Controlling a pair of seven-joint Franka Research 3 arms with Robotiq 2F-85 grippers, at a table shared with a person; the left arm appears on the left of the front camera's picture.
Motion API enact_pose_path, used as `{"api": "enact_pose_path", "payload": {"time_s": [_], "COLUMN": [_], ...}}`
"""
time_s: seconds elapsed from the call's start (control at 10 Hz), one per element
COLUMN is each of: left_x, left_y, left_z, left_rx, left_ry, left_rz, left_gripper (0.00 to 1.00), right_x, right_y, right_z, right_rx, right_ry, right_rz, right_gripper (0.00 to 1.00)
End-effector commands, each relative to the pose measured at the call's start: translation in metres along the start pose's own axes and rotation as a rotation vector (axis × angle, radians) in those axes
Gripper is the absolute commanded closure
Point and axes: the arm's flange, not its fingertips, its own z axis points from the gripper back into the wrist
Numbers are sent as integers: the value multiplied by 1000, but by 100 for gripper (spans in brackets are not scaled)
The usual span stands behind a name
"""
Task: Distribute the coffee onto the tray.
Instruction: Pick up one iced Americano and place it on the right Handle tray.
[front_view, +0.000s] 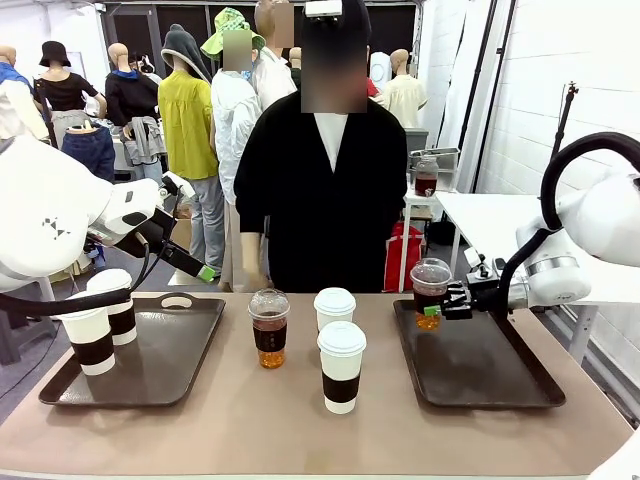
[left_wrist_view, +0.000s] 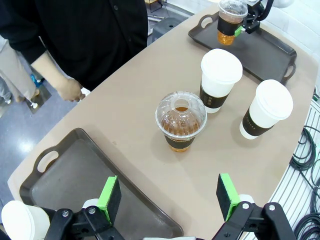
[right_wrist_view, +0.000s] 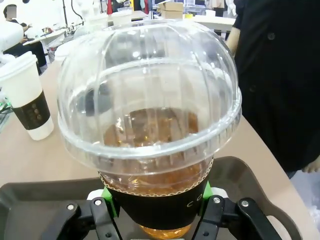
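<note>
Two white paper coffee cups (front_view: 92, 340) (front_view: 118, 305) with dark sleeves stand on the left tray (front_view: 160, 365). Mid-table stand a clear domed cup (front_view: 269, 327) (left_wrist_view: 181, 120) of amber drink and two more white cups (front_view: 334, 308) (front_view: 341, 365). My left gripper (front_view: 203, 270) (left_wrist_view: 168, 200) hangs open above the left tray's right edge, a way short of the clear cup. My right gripper (front_view: 447, 300) (right_wrist_view: 159, 212) is shut on another clear cup (front_view: 430, 292) (right_wrist_view: 150, 125) at the far-left corner of the right tray (front_view: 490, 365). Whether this cup rests on the tray I cannot tell.
A person in black (front_view: 320, 190) stands at the table's far side with one hand (left_wrist_view: 70, 90) hanging below the table edge. The right tray (left_wrist_view: 265, 47) carries nothing besides the held cup. Bare tabletop lies in front of the middle cups.
</note>
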Motion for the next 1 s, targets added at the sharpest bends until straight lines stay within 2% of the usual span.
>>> {"api": "enact_pose_path", "payload": {"time_s": [0.0, 0.5, 0.9], "left_x": [-1, -1, -1], "left_y": [1, 1, 1], "left_z": [0, 0, 0], "left_rx": [-7, -7, -7], "left_ry": [2, 2, 2], "left_rz": [4, 4, 4], "left_gripper": [0, 0, 0], "right_x": [2, -24, -31], "right_y": [1, -10, -14], "right_z": [-2, -10, -11], "right_rx": [-24, -43, -53], "right_ry": [-53, -93, -93], "right_rz": [34, 13, -23], "right_gripper": [33, 33, 33]}}
